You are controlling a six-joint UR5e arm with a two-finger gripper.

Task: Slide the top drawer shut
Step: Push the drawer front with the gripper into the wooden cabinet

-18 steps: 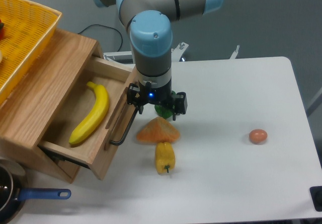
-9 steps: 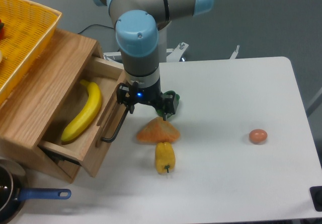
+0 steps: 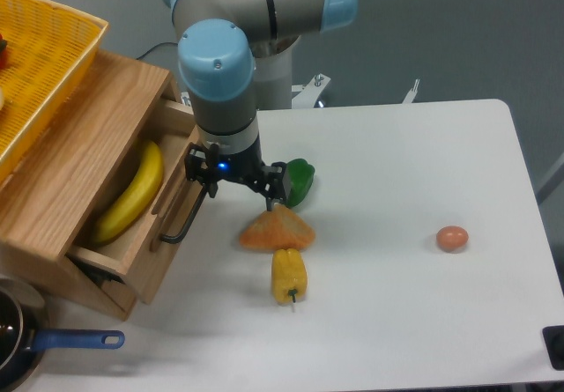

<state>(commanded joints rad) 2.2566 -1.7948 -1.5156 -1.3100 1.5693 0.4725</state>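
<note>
The top drawer (image 3: 141, 249), a shallow oak box, stands partly open from the wooden cabinet (image 3: 84, 145), with a banana (image 3: 132, 194) lying inside. Its front panel carries a long black bar handle (image 3: 182, 218). My gripper (image 3: 238, 194) points down right beside the drawer front. Its left fingertip (image 3: 207, 188) is against the upper end of the handle and front panel. The fingers look spread apart and hold nothing. The arm's wrist hides most of the gripper body.
A green pepper (image 3: 299, 181), an orange wedge-shaped item (image 3: 276, 230) and a yellow pepper (image 3: 289, 275) lie just right of the gripper. An egg (image 3: 452, 238) lies further right. A yellow mesh basket (image 3: 40, 57) sits on the cabinet. A blue-handled pan (image 3: 26, 343) sits at the front left.
My gripper has moved left against the drawer front, and the drawer with the banana has slid further into the cabinet. The green pepper is now uncovered.
</note>
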